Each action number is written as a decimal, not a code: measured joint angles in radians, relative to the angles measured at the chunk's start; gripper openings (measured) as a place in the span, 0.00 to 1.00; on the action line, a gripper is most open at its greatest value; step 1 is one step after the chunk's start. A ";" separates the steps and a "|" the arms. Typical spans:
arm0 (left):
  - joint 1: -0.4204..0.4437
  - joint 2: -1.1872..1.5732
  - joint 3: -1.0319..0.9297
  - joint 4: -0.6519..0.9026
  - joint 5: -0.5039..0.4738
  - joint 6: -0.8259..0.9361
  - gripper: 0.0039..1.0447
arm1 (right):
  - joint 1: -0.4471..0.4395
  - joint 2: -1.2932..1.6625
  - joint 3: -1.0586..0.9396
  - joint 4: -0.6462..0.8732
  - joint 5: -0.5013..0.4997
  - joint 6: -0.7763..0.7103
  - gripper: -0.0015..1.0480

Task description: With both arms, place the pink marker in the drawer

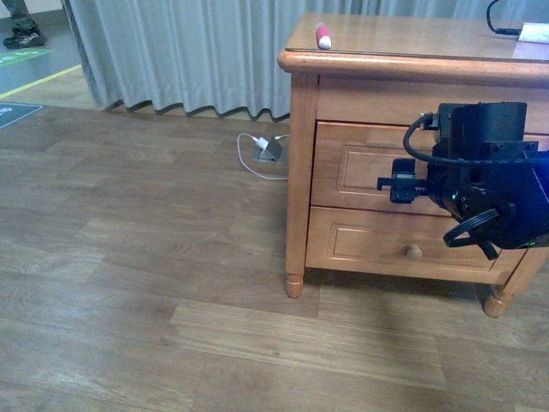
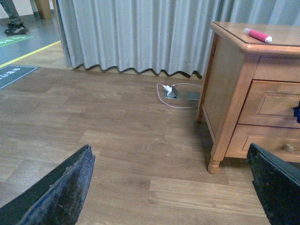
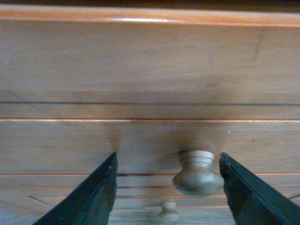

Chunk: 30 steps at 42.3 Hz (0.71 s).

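The pink marker (image 1: 323, 36) (image 2: 257, 34) lies on the near left corner of the wooden cabinet's top (image 1: 403, 39). Below it the upper drawer (image 1: 360, 163) (image 2: 274, 103) is closed. My right arm (image 1: 489, 172) hangs right in front of that drawer. In the right wrist view my right gripper (image 3: 168, 180) is open, and the drawer's round knob (image 3: 198, 173) sits between its fingers, closer to one finger (image 3: 248, 192), not touched. My left gripper (image 2: 168, 187) is open and empty over the floor, well away from the cabinet.
A lower drawer with its own knob (image 1: 413, 251) (image 3: 168, 211) sits under the upper one. A white adapter with cable (image 1: 268, 150) (image 2: 171, 91) lies on the wooden floor by the grey curtain (image 1: 189, 51). A white object with a black cable (image 1: 532, 33) rests on the cabinet's top right.
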 joint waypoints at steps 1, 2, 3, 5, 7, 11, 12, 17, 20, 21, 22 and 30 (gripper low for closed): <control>0.000 0.000 0.000 0.000 0.000 0.000 0.94 | 0.000 0.000 0.000 0.000 0.003 0.000 0.57; 0.000 0.000 0.000 0.000 0.000 0.000 0.94 | 0.000 0.000 0.000 0.000 0.003 0.000 0.55; 0.000 0.000 0.000 0.000 0.000 0.000 0.94 | 0.000 0.000 -0.001 0.002 0.007 -0.002 0.51; 0.000 0.000 0.000 0.000 0.000 0.000 0.94 | -0.001 0.000 -0.004 0.002 0.011 -0.002 0.45; 0.000 0.000 0.000 0.000 0.000 0.000 0.94 | -0.003 0.000 -0.005 0.002 0.013 -0.002 0.40; 0.000 0.000 0.000 0.000 0.000 0.000 0.94 | -0.006 0.000 -0.010 0.002 0.014 0.000 0.28; 0.000 0.000 0.000 0.000 0.000 0.000 0.94 | -0.007 0.000 -0.011 0.002 0.013 -0.001 0.27; 0.000 0.000 0.000 0.000 0.000 0.000 0.94 | -0.009 -0.004 -0.019 0.002 0.014 0.000 0.22; 0.000 0.000 0.000 0.000 0.000 0.000 0.94 | -0.009 -0.011 -0.038 0.012 0.013 0.005 0.22; 0.000 0.000 0.000 0.000 0.000 0.000 0.94 | -0.009 -0.015 -0.046 0.018 0.010 0.006 0.22; 0.000 0.000 0.000 0.000 0.000 0.000 0.94 | -0.009 -0.022 -0.063 0.027 0.005 0.010 0.22; 0.000 0.000 0.000 0.000 0.000 0.000 0.94 | -0.008 -0.119 -0.265 0.109 -0.021 0.054 0.22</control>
